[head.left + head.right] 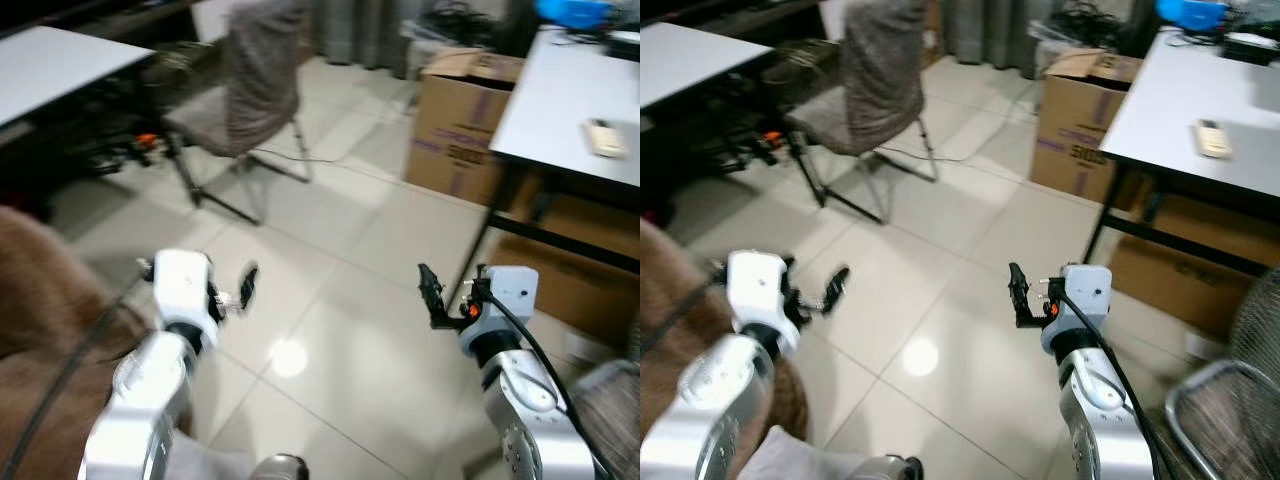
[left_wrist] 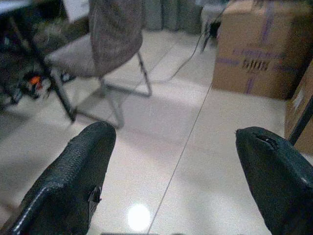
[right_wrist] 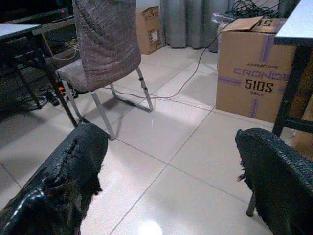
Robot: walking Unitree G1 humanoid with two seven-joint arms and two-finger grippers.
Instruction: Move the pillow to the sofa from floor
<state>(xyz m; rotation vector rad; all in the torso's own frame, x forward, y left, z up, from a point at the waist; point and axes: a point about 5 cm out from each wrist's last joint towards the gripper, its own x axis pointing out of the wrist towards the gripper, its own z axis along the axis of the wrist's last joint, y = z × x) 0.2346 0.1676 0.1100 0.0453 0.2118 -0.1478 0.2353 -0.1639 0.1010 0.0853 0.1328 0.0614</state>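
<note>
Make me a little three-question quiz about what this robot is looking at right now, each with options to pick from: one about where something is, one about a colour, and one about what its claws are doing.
1. Where does the cardboard box stand?
A. On the white table
B. On the floor beside the table
C. On the chair seat

2. What colour is the floor?
A. Dark wood brown
B. Green carpet
C. Pale, glossy tile

3. How are the fingers of the left gripper and right gripper?
A. Both spread apart, holding nothing
B. Both clamped on a pillow
C. One holds a remote

Answers:
1. B, the box rests on the tiles next to the table leg.
2. C, light tiles with a lamp's reflection.
3. A, each wrist view shows bare floor between the two fingers.
</note>
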